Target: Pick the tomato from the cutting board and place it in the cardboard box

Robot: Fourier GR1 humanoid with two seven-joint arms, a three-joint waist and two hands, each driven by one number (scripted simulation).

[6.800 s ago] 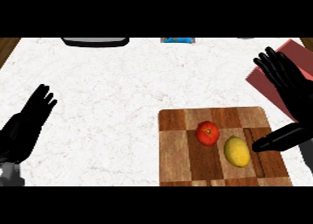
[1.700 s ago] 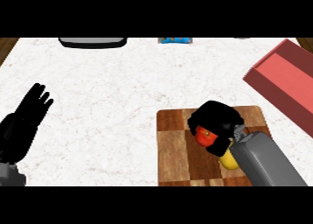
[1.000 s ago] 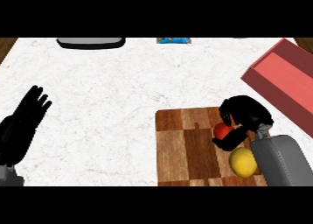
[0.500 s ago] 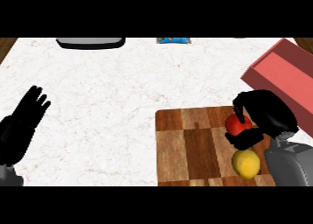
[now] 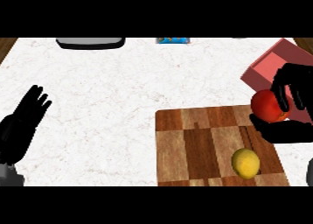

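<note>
Beside the board, right hand (image 5: pixel 293 105) apparently clasps tomato (image 5: pixel 267 106).

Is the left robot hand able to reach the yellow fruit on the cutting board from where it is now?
Probably yes. The left robot hand rests open at the left edge, with only bare counter between it and the yellow fruit, which lies uncovered on the cutting board.

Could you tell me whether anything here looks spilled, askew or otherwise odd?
Nothing stands out. The right hand holds the tomato beside the box, the lemon lies on the board, and the left hand rests open at the left.
</note>
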